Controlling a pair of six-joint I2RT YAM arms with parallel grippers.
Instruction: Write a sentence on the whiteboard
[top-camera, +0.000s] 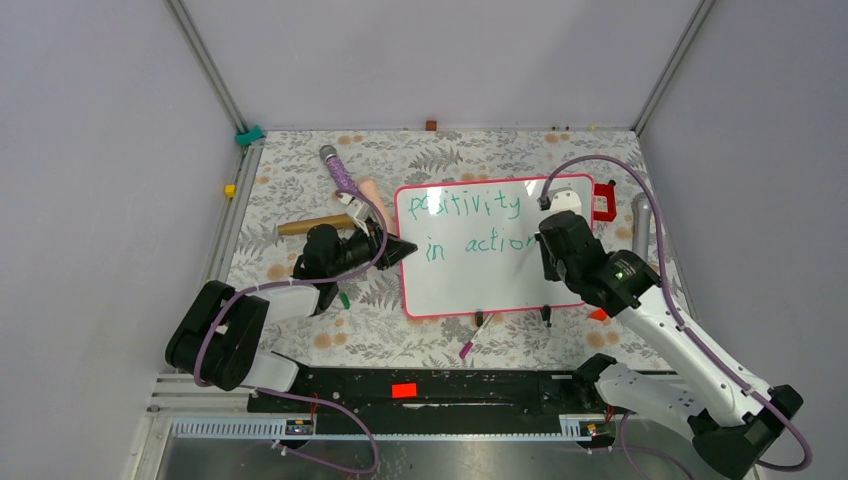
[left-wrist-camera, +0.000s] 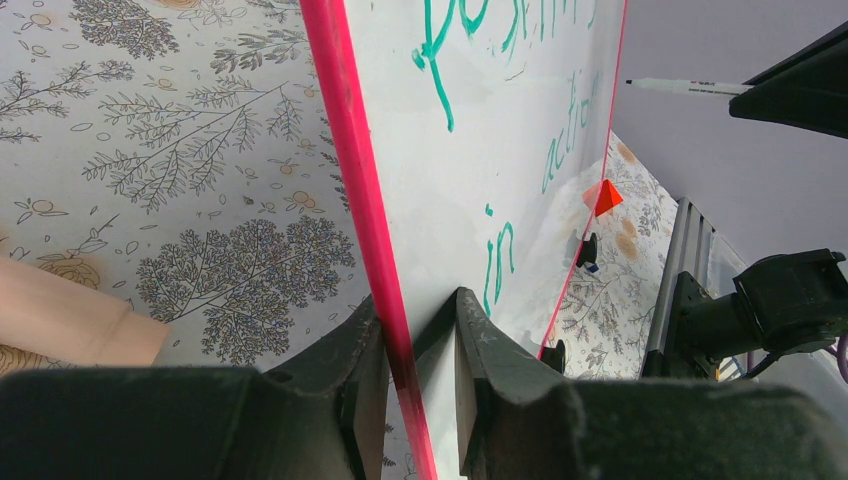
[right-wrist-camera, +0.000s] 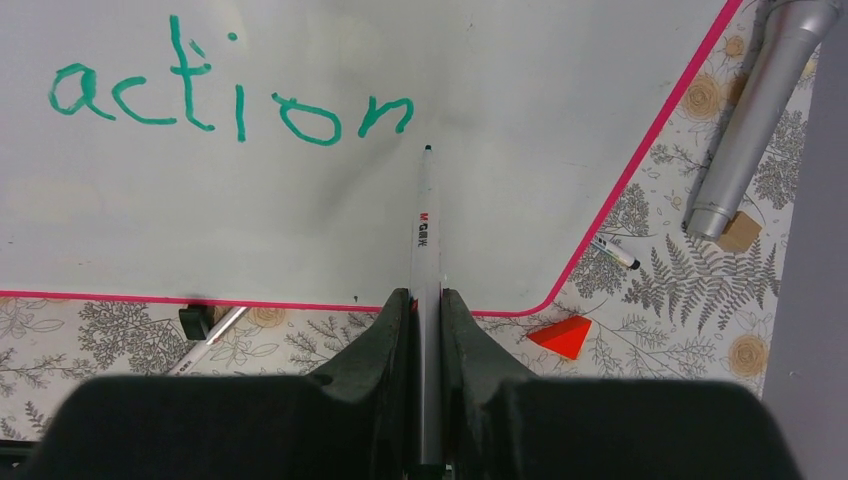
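The whiteboard (top-camera: 470, 270), lettered "positivity in action", is clamped edgewise by the left gripper (left-wrist-camera: 415, 320); a marker (right-wrist-camera: 424, 220) is pinched by the right gripper (right-wrist-camera: 425, 300).

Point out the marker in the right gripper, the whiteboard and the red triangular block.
marker (right-wrist-camera: 426, 240), right wrist view, white barrel by the logo.
whiteboard (top-camera: 470, 285), top external view, bare white below the writing.
red triangular block (right-wrist-camera: 562, 336), right wrist view, its top face.
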